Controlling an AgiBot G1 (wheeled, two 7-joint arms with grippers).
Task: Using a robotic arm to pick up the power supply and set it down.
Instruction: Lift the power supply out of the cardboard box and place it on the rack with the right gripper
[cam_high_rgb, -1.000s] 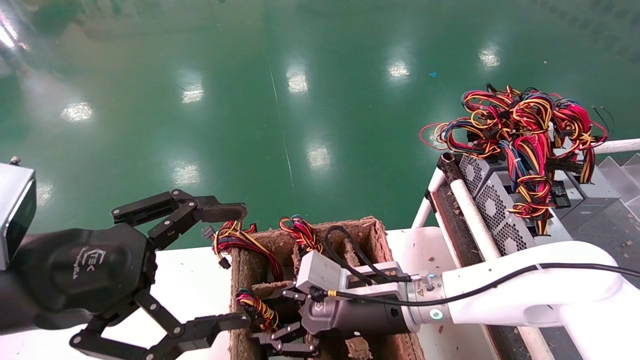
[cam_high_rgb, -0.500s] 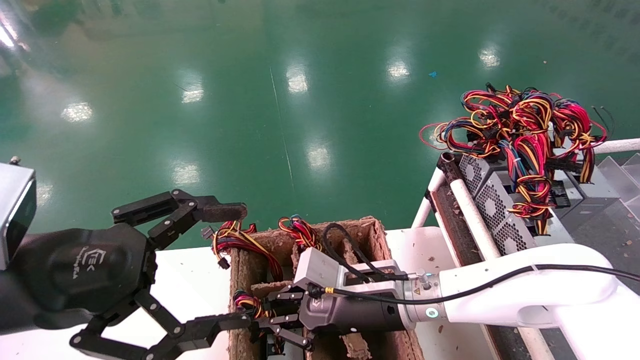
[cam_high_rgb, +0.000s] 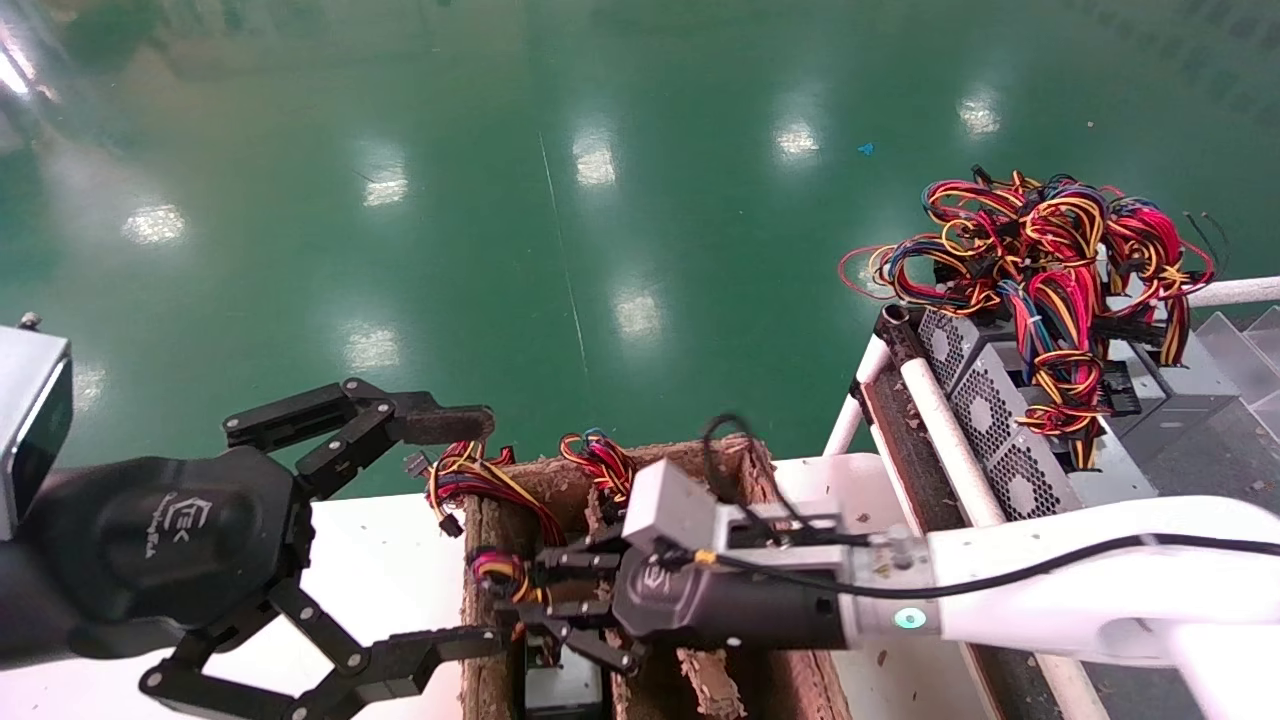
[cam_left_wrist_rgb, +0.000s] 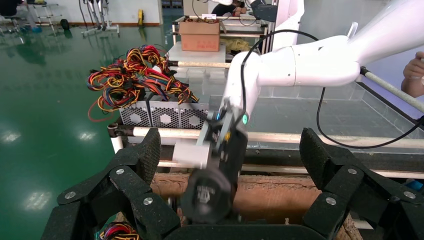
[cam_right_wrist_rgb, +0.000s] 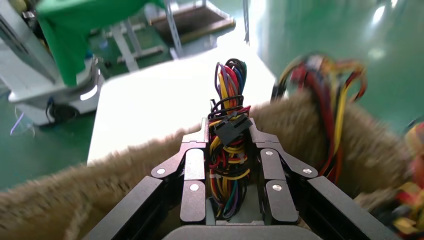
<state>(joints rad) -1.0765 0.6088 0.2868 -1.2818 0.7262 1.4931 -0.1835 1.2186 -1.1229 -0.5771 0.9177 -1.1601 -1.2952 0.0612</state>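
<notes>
My right gripper (cam_high_rgb: 520, 600) reaches into the brown cardboard divider box (cam_high_rgb: 740, 470) and is shut on the wire bundle (cam_high_rgb: 495, 575) of a power supply. In the right wrist view the fingers (cam_right_wrist_rgb: 199, 150) clamp the red, yellow and black wires (cam_right_wrist_rgb: 227, 155), with a black connector on top. A grey corner of the power supply (cam_high_rgb: 562, 690) shows just below the gripper. My left gripper (cam_high_rgb: 465, 532) hangs open to the left of the box, holding nothing; in the left wrist view its pads (cam_left_wrist_rgb: 146, 152) stand wide apart.
Several more power supplies (cam_high_rgb: 990, 420) with tangled wires (cam_high_rgb: 1040, 240) stand on the white-railed rack (cam_high_rgb: 940, 420) at the right. Other wire bundles (cam_high_rgb: 600, 460) stick out of the box's far compartments. The box rests on a white table (cam_high_rgb: 390, 570), with green floor beyond.
My right gripper shut on the wire bundle and rose, shifting slightly right; the grey body now shows beneath it. The left arm has not moved.
</notes>
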